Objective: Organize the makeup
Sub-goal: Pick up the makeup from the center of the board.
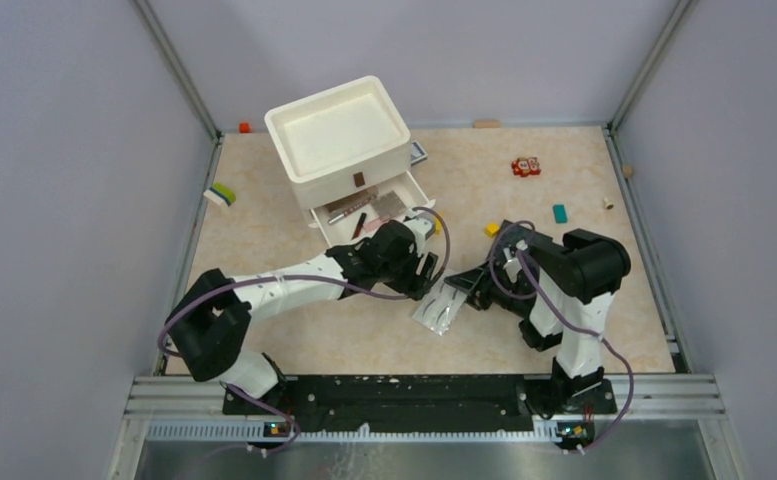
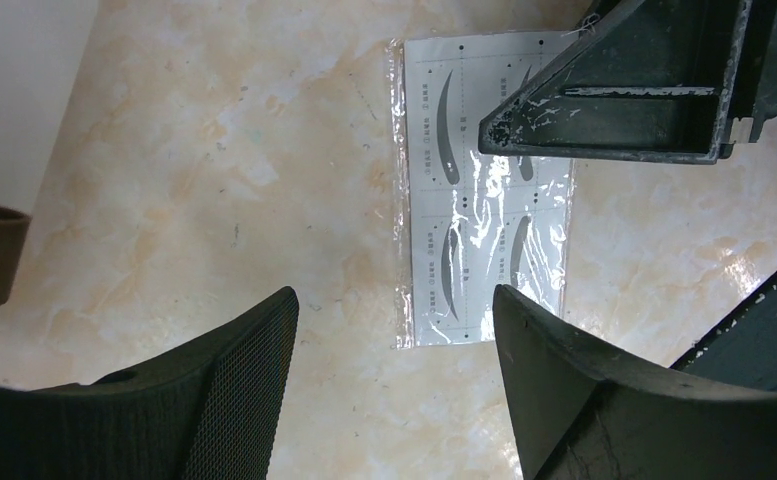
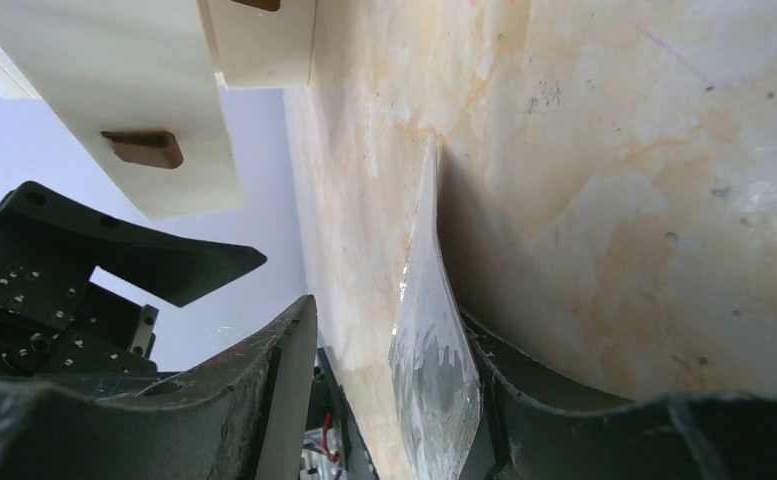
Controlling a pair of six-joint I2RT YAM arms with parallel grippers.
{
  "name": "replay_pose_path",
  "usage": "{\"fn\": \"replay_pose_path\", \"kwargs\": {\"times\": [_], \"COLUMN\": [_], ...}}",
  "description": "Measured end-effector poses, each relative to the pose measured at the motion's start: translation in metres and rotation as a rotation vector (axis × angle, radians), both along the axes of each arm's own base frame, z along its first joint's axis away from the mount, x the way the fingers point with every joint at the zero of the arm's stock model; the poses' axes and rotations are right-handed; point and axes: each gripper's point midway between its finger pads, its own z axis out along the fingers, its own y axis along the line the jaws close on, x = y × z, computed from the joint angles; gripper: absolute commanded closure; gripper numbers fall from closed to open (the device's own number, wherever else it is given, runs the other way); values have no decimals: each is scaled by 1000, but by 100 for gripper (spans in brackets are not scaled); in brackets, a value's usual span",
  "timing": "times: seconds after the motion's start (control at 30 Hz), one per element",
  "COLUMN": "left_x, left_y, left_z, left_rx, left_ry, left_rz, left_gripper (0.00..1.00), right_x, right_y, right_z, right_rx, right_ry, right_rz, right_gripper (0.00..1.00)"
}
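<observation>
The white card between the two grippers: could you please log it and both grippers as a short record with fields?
card: white card in a clear sleeve, on the table, one edge lifted
left gripper: open, above the card, holding nothing
right gripper: open, one finger under the lifted edge, one above, not clamped
organiser drawer: open

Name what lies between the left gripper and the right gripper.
The white false-eyelash card, in its clear sleeve, lies between the left gripper and the right gripper. The left wrist view shows this most clearly.
</observation>
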Motion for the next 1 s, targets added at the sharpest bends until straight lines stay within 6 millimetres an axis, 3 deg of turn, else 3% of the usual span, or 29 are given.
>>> {"fn": "replay_pose_path", "kwargs": {"times": [0.3, 0.53, 0.77, 1.0], "left_x": [7, 9, 10, 21], "left_y": [11, 19, 29, 37], "left_z": [28, 31, 42, 84], "left_rx": [-22, -4, 8, -28], "left_ry": [-81, -97, -117, -200], "left_rz": [51, 74, 96, 127], "left_gripper": [23, 23, 23, 21], "right_x": [-5, -6, 3, 31], "right_y": [-4, -8, -5, -3], "right_z": [-2, -6, 17, 64], "right_rx": [-51, -100, -82, -124], "right_ry": [-53, -87, -172, -354], "right_rz": [11, 14, 14, -14], "right_gripper": [80, 100, 100, 100]}}
